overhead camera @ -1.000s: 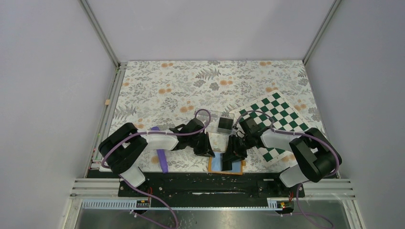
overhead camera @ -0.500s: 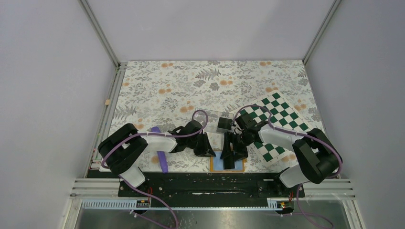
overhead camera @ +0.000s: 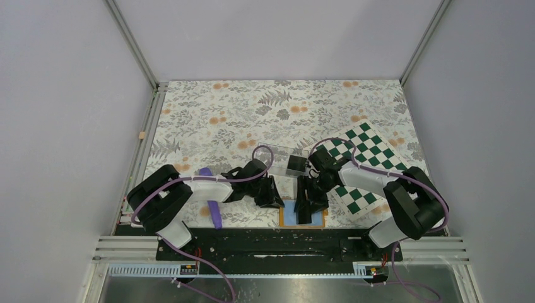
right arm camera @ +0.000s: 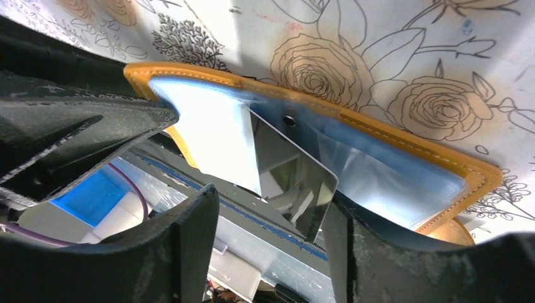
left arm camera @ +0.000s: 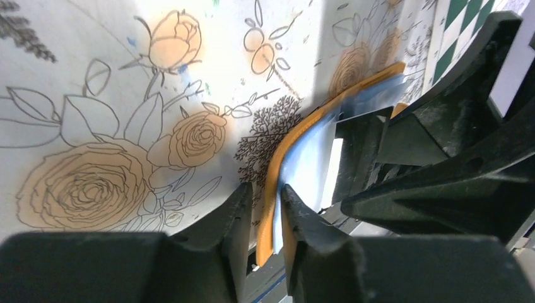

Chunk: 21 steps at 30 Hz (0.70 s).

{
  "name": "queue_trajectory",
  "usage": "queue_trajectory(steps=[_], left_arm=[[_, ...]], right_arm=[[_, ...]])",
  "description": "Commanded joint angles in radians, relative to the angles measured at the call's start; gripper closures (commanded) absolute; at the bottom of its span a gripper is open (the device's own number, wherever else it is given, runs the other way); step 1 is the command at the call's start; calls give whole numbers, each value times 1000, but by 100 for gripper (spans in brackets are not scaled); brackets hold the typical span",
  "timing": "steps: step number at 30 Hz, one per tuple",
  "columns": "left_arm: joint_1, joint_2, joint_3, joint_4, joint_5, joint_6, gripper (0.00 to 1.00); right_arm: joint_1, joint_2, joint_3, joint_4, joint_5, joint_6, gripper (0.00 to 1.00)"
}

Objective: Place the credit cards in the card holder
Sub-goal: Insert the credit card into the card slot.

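Top view: the open orange holder (overhead camera: pixel 301 218) lay at the table's (overhead camera: pixel 221 113) near edge, with the left gripper (overhead camera: pixel 272 197) and right gripper (overhead camera: pixel 309 202) meeting over it.

Left wrist: the jaws stood close on either side of the holder's edge; whether they pinched it could not be told.

Right wrist: the jaws gaped, released, around a grey card (right arm camera: pixel 293 183) half tucked into the holder.
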Motion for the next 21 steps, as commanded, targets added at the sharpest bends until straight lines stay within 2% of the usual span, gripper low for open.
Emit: queue_trajectory(steps=[1, 4, 5, 8, 15, 21], left_arm=[[-31, 25, 38, -21, -8, 4, 85], [-44, 48, 50, -21, -5, -10, 99], [-45, 55, 52, -20, -4, -15, 100], [-50, 61, 49, -1, -2, -28, 100], [-55, 58, 58, 12, 2, -28, 100], [-60, 69, 73, 30, 18, -30, 91]], right_arm=[[26, 58, -10, -30, 87, -26, 39], [34, 73, -9, 2, 62, -7, 48], [36, 78, -9, 12, 53, 0, 50], [44, 91, -12, 52, 29, 16, 53], [89, 148, 29, 71, -1, 20, 54], [120, 190, 88, 68, -19, 18, 51]])
